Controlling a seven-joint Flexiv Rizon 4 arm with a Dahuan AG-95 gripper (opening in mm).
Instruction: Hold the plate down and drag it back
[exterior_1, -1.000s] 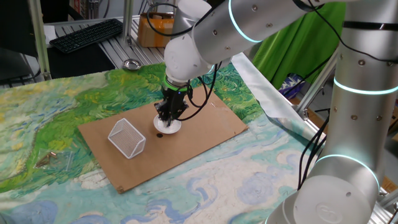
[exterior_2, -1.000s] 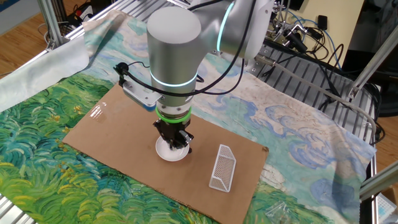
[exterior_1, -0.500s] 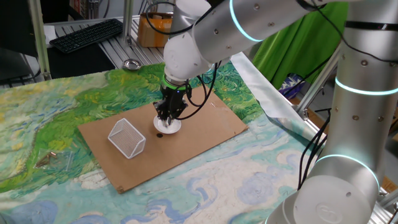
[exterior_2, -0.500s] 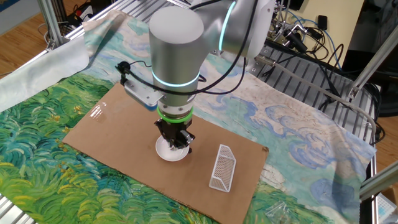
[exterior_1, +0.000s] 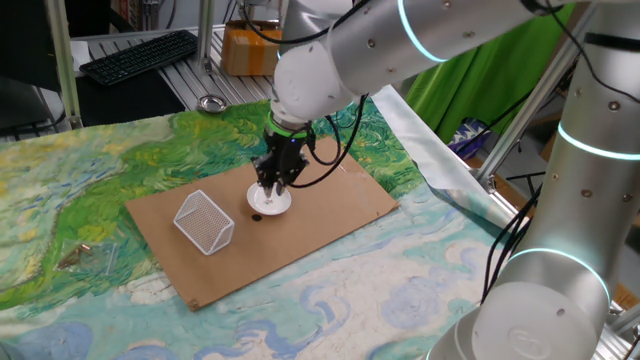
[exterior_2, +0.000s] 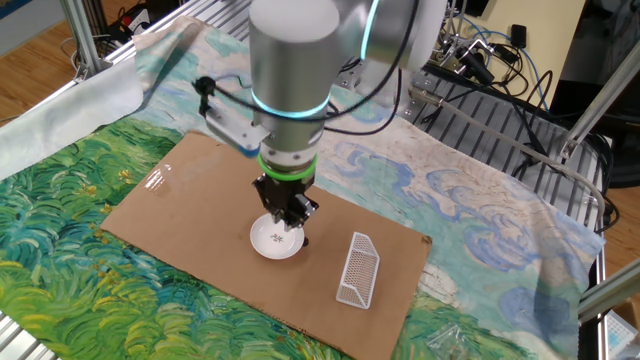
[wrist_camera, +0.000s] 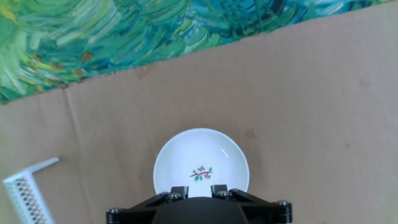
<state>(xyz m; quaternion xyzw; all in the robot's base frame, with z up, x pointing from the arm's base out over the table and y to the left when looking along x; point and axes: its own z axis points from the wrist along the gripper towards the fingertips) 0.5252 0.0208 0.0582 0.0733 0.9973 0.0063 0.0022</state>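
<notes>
Cloth (exterior_1: 90, 190), green and blue swirls, covers the bench. Cardboard sheet (exterior_1: 330, 215) lies on the cloth at mid-bench. Arm (exterior_2: 295, 60) points straight down over the sheet. Mesh basket (exterior_1: 204, 221) sits near the sheet's left edge in one fixed view. Plate (wrist_camera: 201, 166) rests mid-sheet, upright. Gripper (exterior_2: 288, 212) hangs just above the plate, not touching; fingers slightly apart, holding nothing.

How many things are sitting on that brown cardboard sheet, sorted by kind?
White plate: 1
White wire mesh basket: 1
Total on the cardboard sheet: 2
</notes>
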